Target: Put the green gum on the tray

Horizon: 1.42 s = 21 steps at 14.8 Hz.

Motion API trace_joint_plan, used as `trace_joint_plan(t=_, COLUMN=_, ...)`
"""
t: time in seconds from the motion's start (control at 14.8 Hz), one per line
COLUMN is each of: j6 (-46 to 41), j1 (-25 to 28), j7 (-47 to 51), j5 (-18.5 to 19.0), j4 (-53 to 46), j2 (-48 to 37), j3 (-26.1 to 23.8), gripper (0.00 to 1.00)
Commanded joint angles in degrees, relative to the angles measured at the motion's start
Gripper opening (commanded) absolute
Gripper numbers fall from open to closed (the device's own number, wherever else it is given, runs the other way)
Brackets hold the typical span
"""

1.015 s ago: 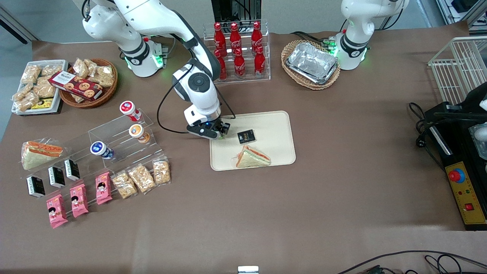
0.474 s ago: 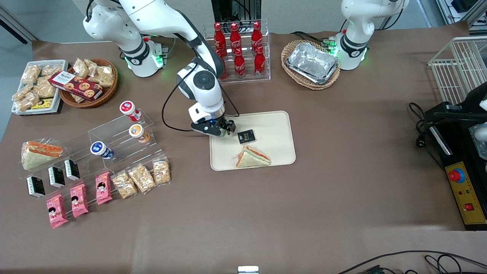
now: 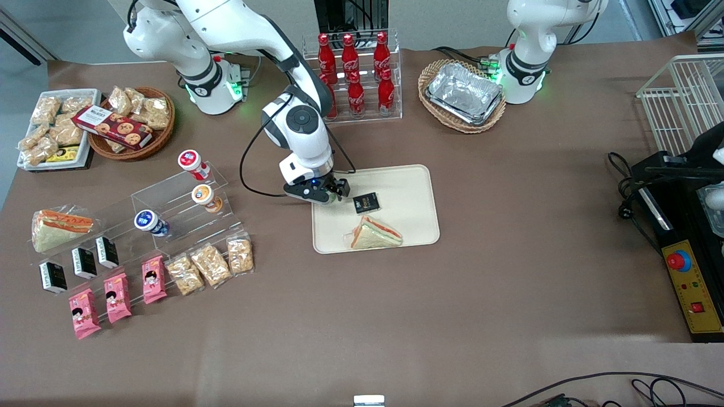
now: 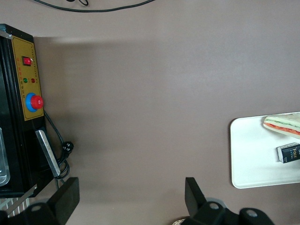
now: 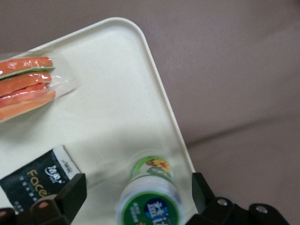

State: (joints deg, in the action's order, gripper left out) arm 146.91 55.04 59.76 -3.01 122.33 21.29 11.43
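Observation:
The green gum [image 5: 152,197], a small green bottle with a white lid and a green-yellow label, stands on the cream tray [image 5: 117,93] near its rim and corner. My right gripper [image 5: 137,183] is open. Its fingers [image 5: 70,192] stand wide on either side of the bottle without touching it. In the front view the gripper [image 3: 335,191] hovers over the corner of the tray [image 3: 407,192] nearest the working arm's base, and it hides the gum.
A black packet [image 3: 366,202] and a wrapped sandwich [image 3: 376,233] lie on the tray close to the gripper. A rack of cola bottles [image 3: 353,79] stands farther from the camera. An acrylic stand with an orange-labelled [image 3: 203,196] and a blue-labelled bottle [image 3: 148,221] lies toward the working arm's end.
Over the last second the gripper shifted only slightly over the tray's corner. It has hardly moved in the last half second.

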Motion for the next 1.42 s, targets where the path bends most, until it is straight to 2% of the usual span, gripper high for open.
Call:
trace_joint_plan(t=0.0, j6=-10.38, j1=-2.65, j7=-10.78, j5=-0.59, j4=-0.17, j2=-7.12, j3=0.52, gripper=1.00)
trace_joint_plan(t=0.34, j6=-25.84, j1=-4.06, j7=-13.88, j5=-1.38, j4=-5.42, j2=-16.71, j3=0.70, gripper=1.00)
trace_joint_plan(t=0.74, j6=-50.81, j1=-9.23, j7=-23.88, j5=-1.47, j4=-29.84, j2=-17.69, j3=0.61, gripper=1.00)
trace_joint_plan(t=0.88, j6=-54.87, j1=-12.66, j7=-28.00, j5=-1.21, j4=-32.85, j2=-18.12, j3=0.52, gripper=1.00)
trace_joint_plan(t=1.02, j6=-56.02, j1=-17.22, j7=-37.90, j5=-0.68, j4=-32.95, j2=-20.14, j3=0.17, gripper=1.00)
trace_joint_plan(t=1.22, j6=-56.11, j1=-27.75, j7=-54.88, j5=-0.76, j4=-32.69, j2=-21.38, j3=-0.09, gripper=1.00)
trace_joint_plan(t=1.35, j6=-56.20, j1=-32.60, j7=-59.65, j5=-0.94, j4=-32.86, j2=-21.47, j3=-0.27, gripper=1.00)
